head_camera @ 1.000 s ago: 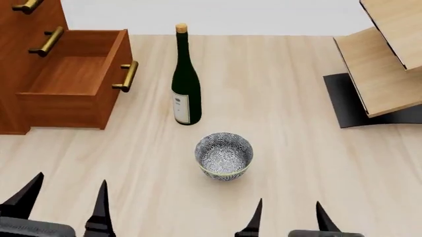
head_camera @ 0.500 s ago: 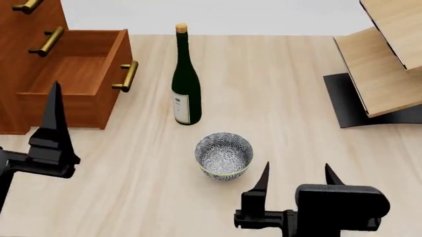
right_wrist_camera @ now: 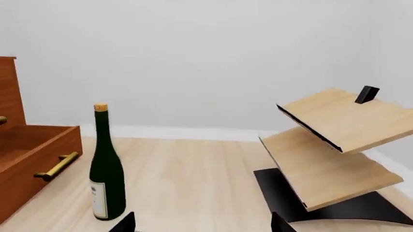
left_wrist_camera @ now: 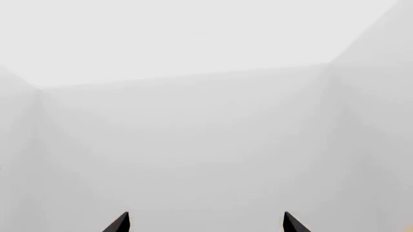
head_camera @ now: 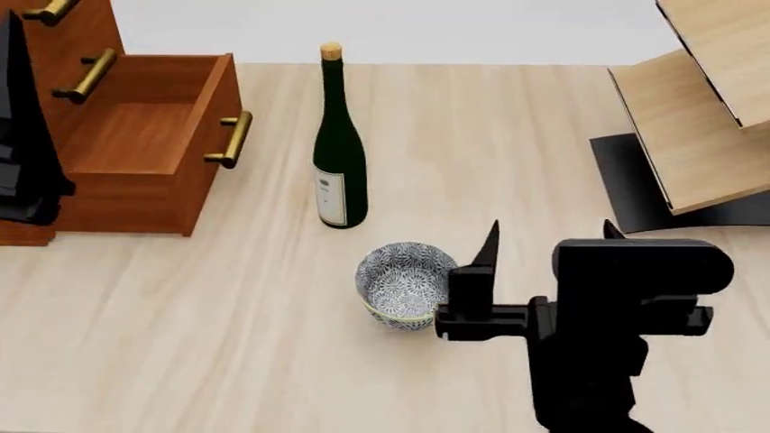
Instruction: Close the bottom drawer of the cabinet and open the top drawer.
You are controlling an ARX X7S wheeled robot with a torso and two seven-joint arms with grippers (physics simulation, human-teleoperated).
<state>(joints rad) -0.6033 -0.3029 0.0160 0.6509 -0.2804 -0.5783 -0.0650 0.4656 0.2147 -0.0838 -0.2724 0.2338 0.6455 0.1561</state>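
The cabinet (head_camera: pixel 94 32) stands at the table's far left. Its bottom drawer (head_camera: pixel 126 140) is pulled far out, brass handle (head_camera: pixel 230 139) facing right; it also shows in the right wrist view (right_wrist_camera: pixel 29 154). The middle drawer's handle (head_camera: pixel 85 76) and the top drawer's handle (head_camera: pixel 49 11) sit against the cabinet face, so both are shut. My left gripper (left_wrist_camera: pixel 205 223) is open and empty; its camera sees only white walls. One of its fingers (head_camera: pixel 20 99) stands at the view's left edge, in front of the cabinet. My right gripper (head_camera: pixel 551 230) is open and empty, right of the bowl.
A dark green wine bottle (head_camera: pixel 338 144) stands upright right of the open drawer. A patterned bowl (head_camera: pixel 407 283) sits in front of it, close to my right gripper's left finger. A tilted wooden shelf rack (head_camera: pixel 704 117) on a black base is at the far right.
Both arms have risen. The left gripper moved up and left to the view's edge by the cabinet. The right gripper moved forward and up beside the bowl. The drawers have not moved.
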